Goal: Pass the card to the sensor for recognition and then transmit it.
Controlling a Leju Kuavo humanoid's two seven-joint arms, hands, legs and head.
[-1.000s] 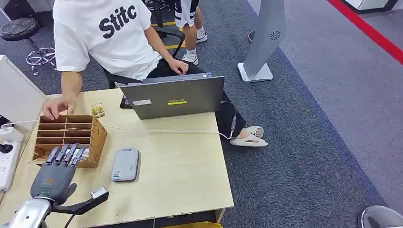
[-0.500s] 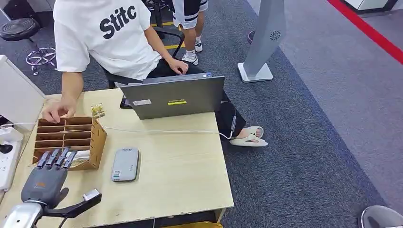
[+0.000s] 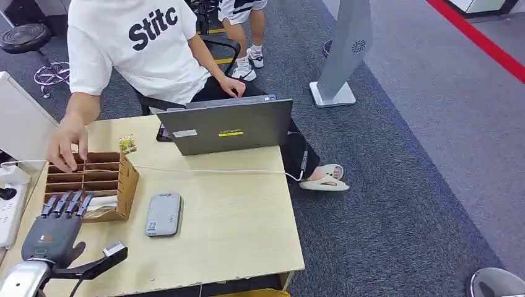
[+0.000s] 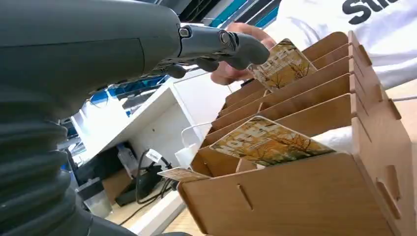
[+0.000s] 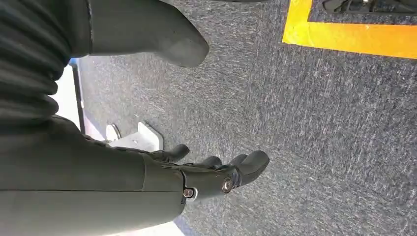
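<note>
Wooden and slotted, the card rack (image 3: 93, 185) sits at the lower left of the head view, on the pale table (image 3: 235, 210). Several cards stand in its slots; in the left wrist view one card (image 4: 268, 142) lies tilted in the nearest slot, at the centre of that frame, and another (image 4: 282, 64) pokes up from a slot further back. The left hand (image 3: 52, 226) hovers at the rack's near edge with its fingers extended and apart, holding nothing — the fingertips (image 3: 65, 201) lie just over the nearest compartment. The right hand (image 5: 216, 179) hangs over grey carpet, fingers loosely spread and empty.

A person's hand (image 3: 65, 145) rests on the far end of the rack, at the left of the head view. The grey sensor (image 3: 163, 214) lies flat on the table just right of the rack, and a laptop (image 3: 226, 127) stands behind it.

The step in hand looks like picking a card. Doing it well probably means lowering the fingers onto the tilted nearest card, pinching its exposed upper edge between thumb and fingers, and drawing it along the slot rather than sideways — so the rack does not tip or slide. Staying clear of the person's hand matters too.
</note>
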